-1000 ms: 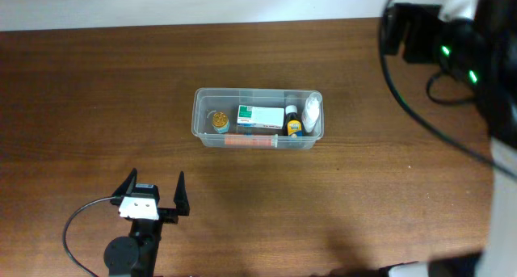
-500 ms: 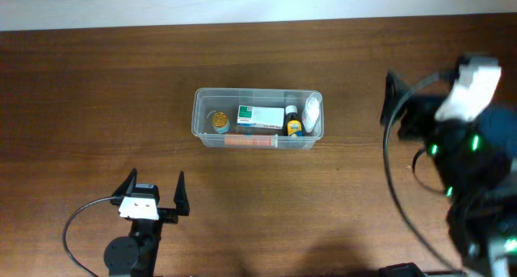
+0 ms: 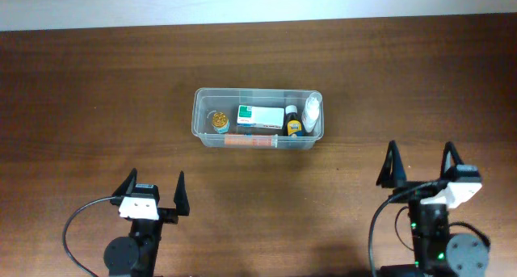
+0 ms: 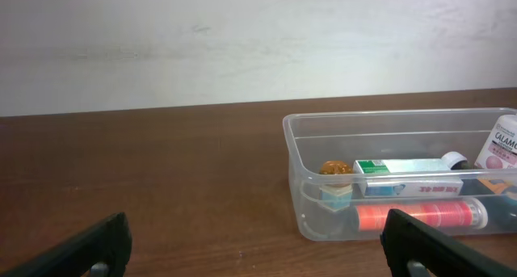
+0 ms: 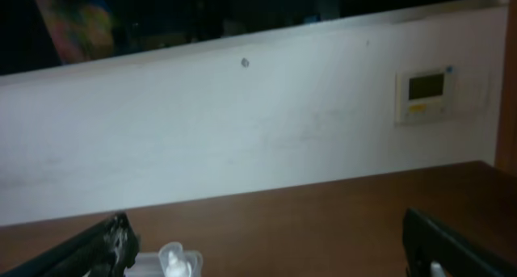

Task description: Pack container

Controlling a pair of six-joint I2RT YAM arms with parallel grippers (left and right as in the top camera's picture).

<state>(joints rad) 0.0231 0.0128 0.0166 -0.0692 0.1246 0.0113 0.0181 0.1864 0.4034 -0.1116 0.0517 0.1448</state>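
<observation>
The left claw (image 3: 155, 178) and right claw (image 3: 421, 157) are spread wide near the front of the brown wooden table (image 3: 81, 83). Mid-table, the clear rectangular plastic container (image 3: 196, 119) is packed with a white-and-green box (image 3: 260, 116), red tube (image 3: 252, 140), white bottle (image 3: 311, 110) and perhaps an amber jar (image 3: 219, 120).

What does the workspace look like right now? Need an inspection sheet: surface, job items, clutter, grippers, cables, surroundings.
Surface: brown wooden table, no spills seen.
Job's things: clear container mid-table, upright, no lid on it. Inside are a white-and-green box, a white bottle, a small dark bottle, an orange-red tube and a small amber item.
Clutter: nothing seen outside the container.
Grippers: left gripper open and empty; right gripper open and empty. Both are at the near edge, apart from the container.
Cables: black cable loop beside the left arm; black cable beside the right arm.
Surroundings: white wall; wall panel in the right wrist view.
</observation>
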